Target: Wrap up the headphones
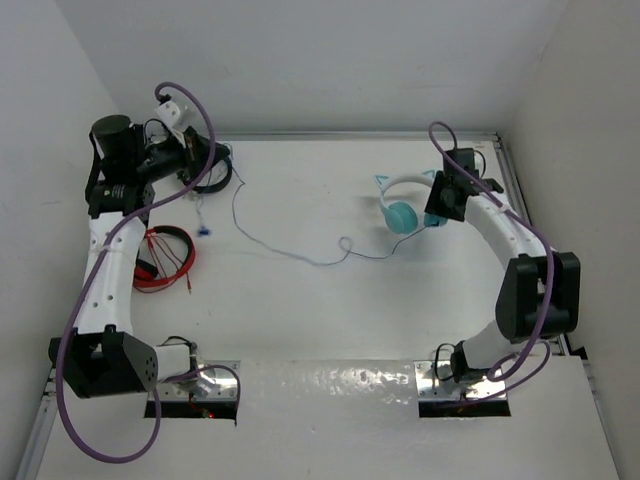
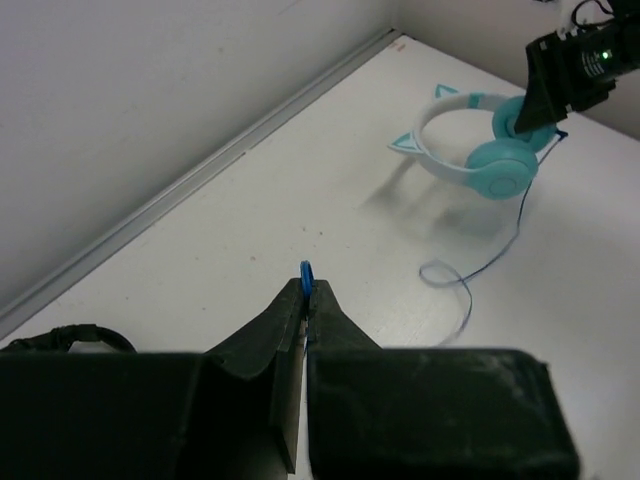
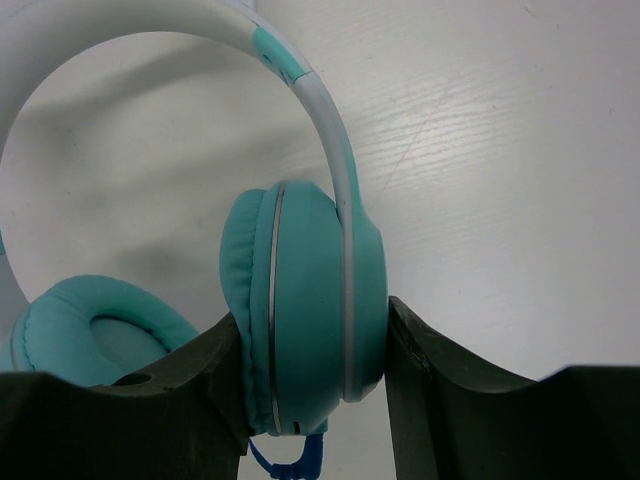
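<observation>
The headphones (image 1: 400,208) hang over the back right of the table, teal earcups and a pale cat-ear headband (image 2: 440,160). My right gripper (image 3: 313,318) is shut on one earcup (image 3: 310,290), a finger pressing each flat side. The other earcup (image 3: 80,325) hangs at the lower left. The thin blue cable (image 1: 290,256) trails left across the table with a small loop (image 2: 447,275). My left gripper (image 2: 306,288) is shut on the cable, a blue bit showing at its tips. In the top view it (image 1: 210,165) sits at the back left.
Red headphones (image 1: 165,260) lie by the left arm, with black headphones (image 1: 222,182) under the left gripper. White walls close the back and both sides, with a rail (image 2: 200,180) along the back edge.
</observation>
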